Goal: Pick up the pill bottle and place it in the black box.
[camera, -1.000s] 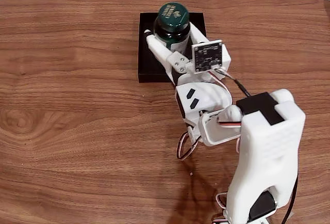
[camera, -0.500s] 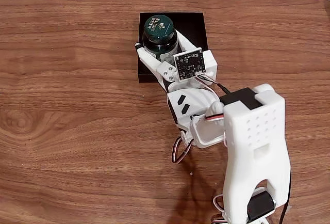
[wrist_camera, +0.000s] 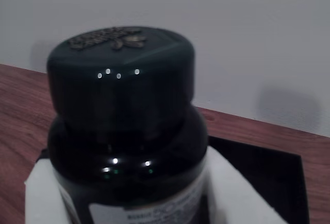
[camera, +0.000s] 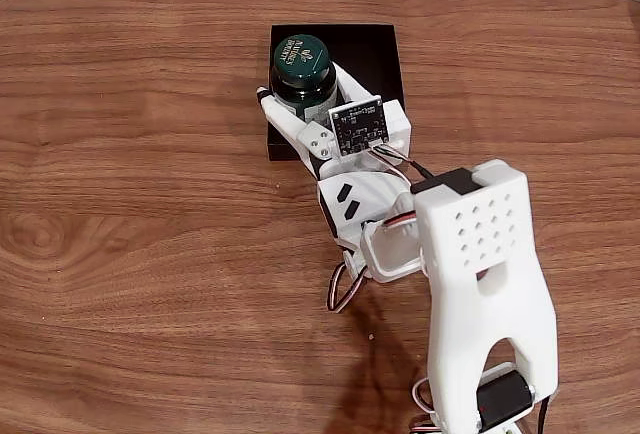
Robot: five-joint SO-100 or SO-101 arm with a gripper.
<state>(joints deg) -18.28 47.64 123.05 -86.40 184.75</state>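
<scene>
The pill bottle (camera: pixel 302 62), dark green with a logo on its cap, stands upright between the white fingers of my gripper (camera: pixel 305 92), which is shut on it. It is over the left part of the black box (camera: pixel 378 49), near the box's left wall. Whether its base touches the box floor I cannot tell. In the wrist view the pill bottle (wrist_camera: pixel 124 115) looms close with a pale label low on it. White fingers (wrist_camera: pixel 44 193) press on both its sides. The black box (wrist_camera: pixel 263 177) lies behind and below it.
The wooden table (camera: pixel 120 204) spreads wide to the left and right of the box. My white arm (camera: pixel 480 284) reaches in from the bottom right, with loose wires (camera: pixel 345 289) beside it. A pale wall (wrist_camera: pixel 247 33) rises beyond the table's far edge.
The arm has swung left with the bottle in its grip, carrying it from the middle of the box toward the box's left side. The gripper stays shut.
</scene>
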